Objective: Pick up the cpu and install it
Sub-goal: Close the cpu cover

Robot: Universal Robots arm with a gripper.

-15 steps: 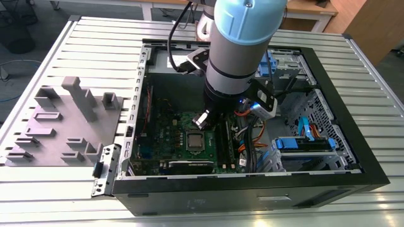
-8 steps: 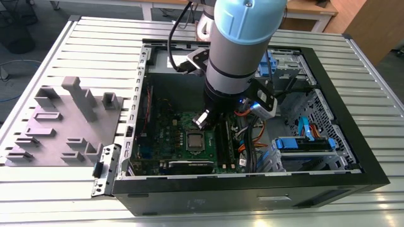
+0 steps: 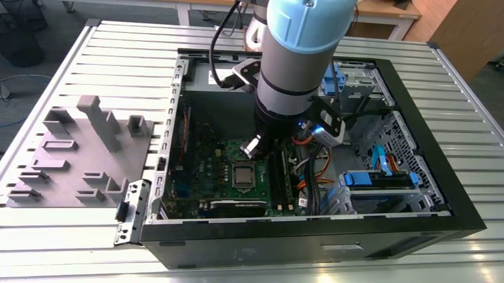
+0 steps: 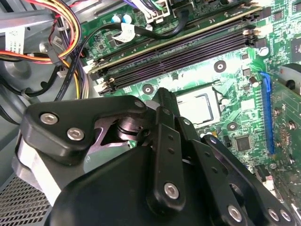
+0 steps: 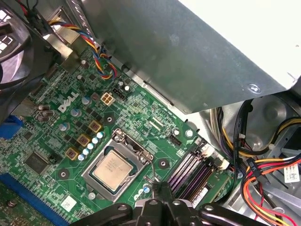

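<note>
Cpu (image 5: 113, 168) lies seated in the motherboard (image 5: 47, 141) socket, just beside the jaws (closed, empty).

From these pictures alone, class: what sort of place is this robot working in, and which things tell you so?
Probably a lab or workshop bench for computer assembly. An opened computer case lies on a slatted metal table, its green motherboard exposed with the cpu sitting in the socket. A grey moulded tray lies beside it.

Slatted table (image 3: 102, 56) — tray (image 3: 79, 156), computer case (image 3: 315, 236)
</note>
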